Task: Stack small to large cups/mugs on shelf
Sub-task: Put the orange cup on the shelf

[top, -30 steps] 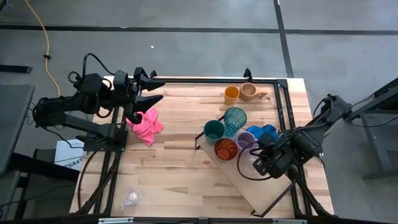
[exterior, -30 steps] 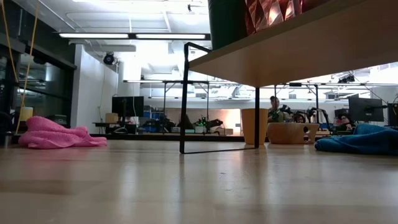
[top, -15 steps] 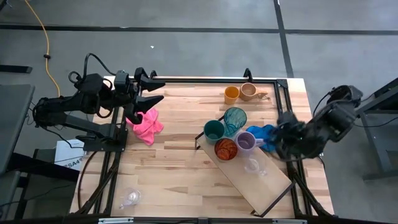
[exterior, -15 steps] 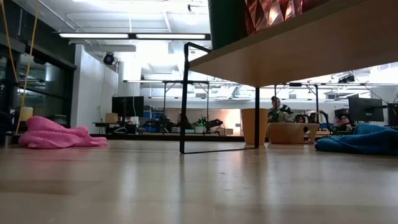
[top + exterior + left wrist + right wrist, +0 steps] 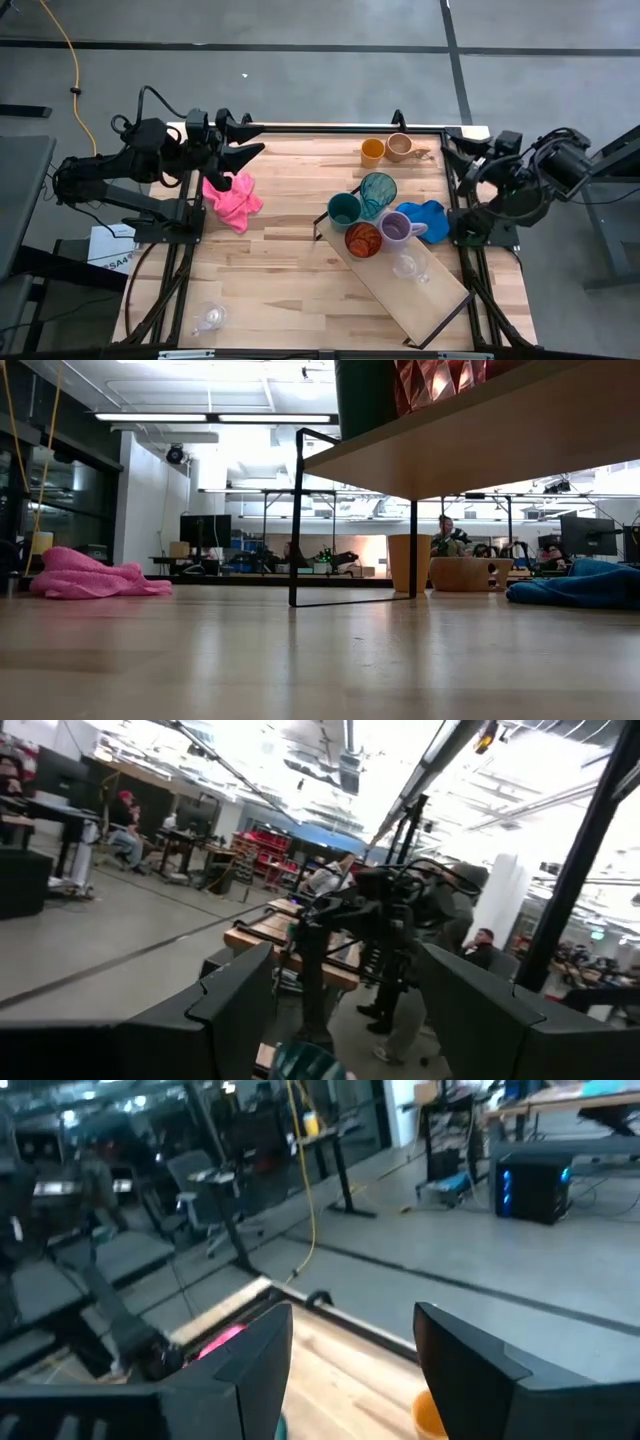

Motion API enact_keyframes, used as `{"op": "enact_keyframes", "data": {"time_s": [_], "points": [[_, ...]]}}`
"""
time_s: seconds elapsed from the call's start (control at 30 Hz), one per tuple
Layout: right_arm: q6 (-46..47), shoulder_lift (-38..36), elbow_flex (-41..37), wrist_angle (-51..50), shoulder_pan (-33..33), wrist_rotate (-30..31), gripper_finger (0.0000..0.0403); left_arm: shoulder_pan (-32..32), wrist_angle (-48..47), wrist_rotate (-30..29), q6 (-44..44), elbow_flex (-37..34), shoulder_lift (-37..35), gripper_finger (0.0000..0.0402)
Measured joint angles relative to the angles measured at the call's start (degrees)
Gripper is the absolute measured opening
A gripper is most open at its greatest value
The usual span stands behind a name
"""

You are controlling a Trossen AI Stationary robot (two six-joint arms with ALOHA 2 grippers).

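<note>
The shelf [image 5: 432,290], a light-wood board on a black frame, lies slantwise at the table's right. On it stand a green cup [image 5: 344,210], an orange-red cup [image 5: 363,239], a purple mug [image 5: 397,228] and a clear glass [image 5: 406,267]. A teal tumbler [image 5: 378,190] stands at its far side. An orange mug [image 5: 372,152] and a tan mug [image 5: 400,147] sit by the far edge. Another clear glass [image 5: 210,317] lies near left. My right gripper [image 5: 350,1320] hangs open and bare at the far right [image 5: 462,148]. My left gripper [image 5: 255,142] waits open at the far left.
A pink cloth [image 5: 233,198] lies below the left gripper. A blue cloth [image 5: 425,215] lies between the shelf and the right arm's base. The black table frame [image 5: 330,127] runs along the far edge. Bare wood shows in the table's middle and near left.
My right gripper has come off the clear glass on the shelf's near part, then drawn up and back toward the table's far right corner. The glass stays standing on the shelf where it was. The left arm has kept still.
</note>
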Motion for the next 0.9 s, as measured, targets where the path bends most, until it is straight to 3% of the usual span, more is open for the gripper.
{"op": "enact_keyframes", "data": {"time_s": [0.23, 0.4, 0.73, 0.9], "points": [[0.17, -0.25, 0.00, 0.06, 0.01, 0.48, 0.0202, 0.00, -1.60, 4.49, -0.35, 0.00, -0.13, 0.0234], [1.57, 0.56, -0.04, 0.36, 0.01, -0.96, 0.0202, 0.00, -9.55, 7.76, 0.74, 0.00, -2.66, 0.0234], [1.82, 4.08, -0.04, 0.45, 0.00, -3.04, 0.0202, 0.00, -25.16, 7.97, 4.70, -0.02, -11.62, 0.0234], [2.18, 5.95, -0.04, 2.46, 0.00, -3.06, 0.0202, 0.00, -23.10, 9.05, 4.67, -3.69, -14.95, 0.0234]]}}
